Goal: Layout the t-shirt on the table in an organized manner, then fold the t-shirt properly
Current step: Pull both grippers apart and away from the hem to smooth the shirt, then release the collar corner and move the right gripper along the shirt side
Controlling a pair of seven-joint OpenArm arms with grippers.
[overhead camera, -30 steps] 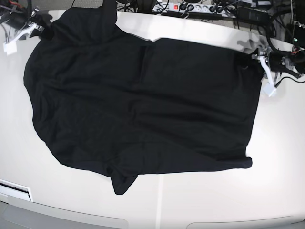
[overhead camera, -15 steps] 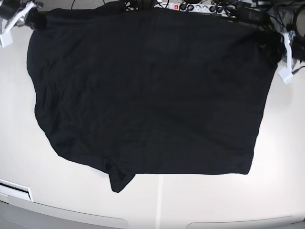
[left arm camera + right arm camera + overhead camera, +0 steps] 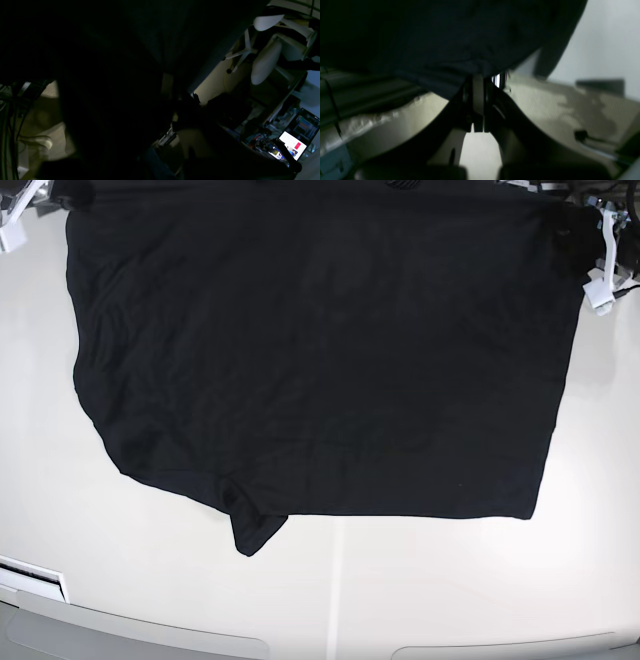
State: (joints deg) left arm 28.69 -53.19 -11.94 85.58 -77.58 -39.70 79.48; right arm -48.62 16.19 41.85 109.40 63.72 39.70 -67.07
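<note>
Off-white desk (image 3: 330, 600) fills my base view, glossy and bare along the near edge, with the t-shirt (image 3: 320, 350) spread as one wide black sheet across the far half.

By my reading I'm only partway through the layout step. The cloth hangs taut between its two upper corners, so the top edge looks lifted off the desk rather than lying on it. The lower hem runs fairly straight on the right, but a sleeve bunches into a small flap at the lower left. Flattening, squaring the sleeves and all the folding are left to do.

My right gripper (image 3: 478, 100) sits at the top left of the base view, jaws pinched shut on a fold of shirt, with fabric draping over them in its wrist view. My left gripper (image 3: 598, 250) is at the top right, raised at the shirt's corner. Its wrist view is largely dark cloth, with chairs and a lit monitor at the right, though it looks clamped on that corner too.
</note>
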